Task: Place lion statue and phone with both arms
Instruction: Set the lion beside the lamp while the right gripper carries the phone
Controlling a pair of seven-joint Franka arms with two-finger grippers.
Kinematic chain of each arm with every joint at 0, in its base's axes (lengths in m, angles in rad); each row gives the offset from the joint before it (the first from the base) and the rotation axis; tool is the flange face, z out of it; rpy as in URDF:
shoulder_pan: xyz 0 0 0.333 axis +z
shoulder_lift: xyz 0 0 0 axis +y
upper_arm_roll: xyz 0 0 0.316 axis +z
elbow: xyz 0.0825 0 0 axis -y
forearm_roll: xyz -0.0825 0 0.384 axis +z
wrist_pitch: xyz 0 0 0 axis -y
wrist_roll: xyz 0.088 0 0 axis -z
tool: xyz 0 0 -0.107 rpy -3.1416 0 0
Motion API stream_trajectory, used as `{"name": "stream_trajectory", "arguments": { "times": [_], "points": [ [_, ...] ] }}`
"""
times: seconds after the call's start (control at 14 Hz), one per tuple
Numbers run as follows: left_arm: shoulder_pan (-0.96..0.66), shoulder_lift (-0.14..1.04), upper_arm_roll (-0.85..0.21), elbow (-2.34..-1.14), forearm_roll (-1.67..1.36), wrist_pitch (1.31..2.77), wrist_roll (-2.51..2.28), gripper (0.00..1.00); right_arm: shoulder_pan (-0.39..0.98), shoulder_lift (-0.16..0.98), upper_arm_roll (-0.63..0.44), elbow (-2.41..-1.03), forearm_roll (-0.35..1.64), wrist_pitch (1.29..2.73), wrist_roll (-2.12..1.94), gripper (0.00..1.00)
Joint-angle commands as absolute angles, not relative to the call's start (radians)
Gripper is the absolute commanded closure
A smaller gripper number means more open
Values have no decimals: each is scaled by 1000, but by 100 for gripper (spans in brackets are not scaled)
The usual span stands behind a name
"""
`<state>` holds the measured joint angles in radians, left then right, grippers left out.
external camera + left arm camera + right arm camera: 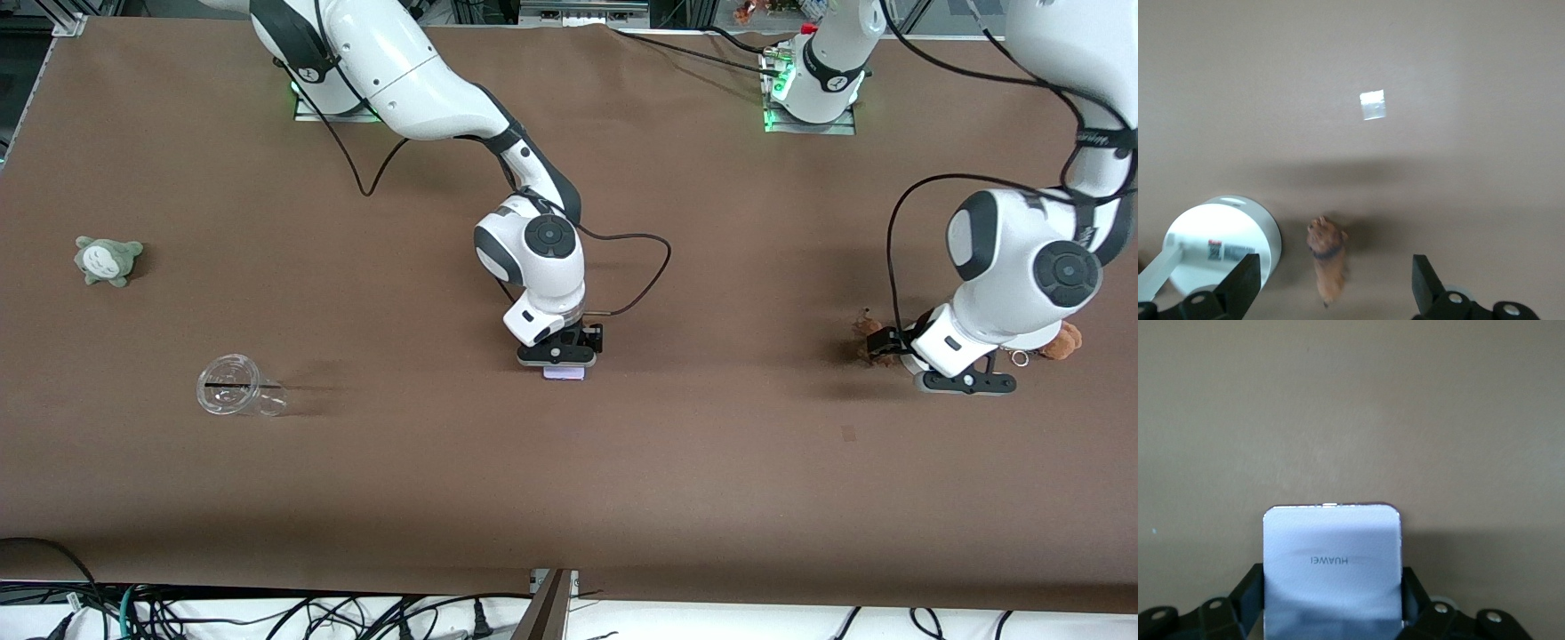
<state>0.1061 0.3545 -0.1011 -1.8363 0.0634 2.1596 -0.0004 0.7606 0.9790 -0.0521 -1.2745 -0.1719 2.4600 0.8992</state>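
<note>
The lion statue (865,340), a small orange-brown figurine, lies on the table toward the left arm's end. In the left wrist view it (1327,263) lies between the spread fingers. My left gripper (965,382) (1335,261) is open and empty, well above the lion statue without touching it. The phone (565,373) (1331,547), a pale lavender slab marked HUAWEI, is held in my right gripper (558,356) (1333,587). That gripper is shut on the phone's two long edges, low over the middle of the table.
A round white stand (1225,243) sits close beside the lion statue. A brown plush with a keyring (1062,340) lies partly under the left arm. A grey-green plush (108,260) and an upright clear cup are toward the right arm's end. A small patch (849,433) marks the table.
</note>
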Motion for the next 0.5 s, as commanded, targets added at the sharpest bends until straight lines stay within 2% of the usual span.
{"name": "stream_trajectory", "arguments": {
  "times": [0.0,0.14,0.43],
  "points": [
    [109,334,-135,-1664,75,1946,-61,0,703,922,-48,-1262,-179,2370,824,40],
    [109,334,-152,-1527,75,1820,-97,0,660,879,-43,-1264,-164,2291,747,40],
    [109,336,-156,-1298,74,1603,-100,0,566,818,-49,-1293,-65,2238,573,40]
  ]
}}
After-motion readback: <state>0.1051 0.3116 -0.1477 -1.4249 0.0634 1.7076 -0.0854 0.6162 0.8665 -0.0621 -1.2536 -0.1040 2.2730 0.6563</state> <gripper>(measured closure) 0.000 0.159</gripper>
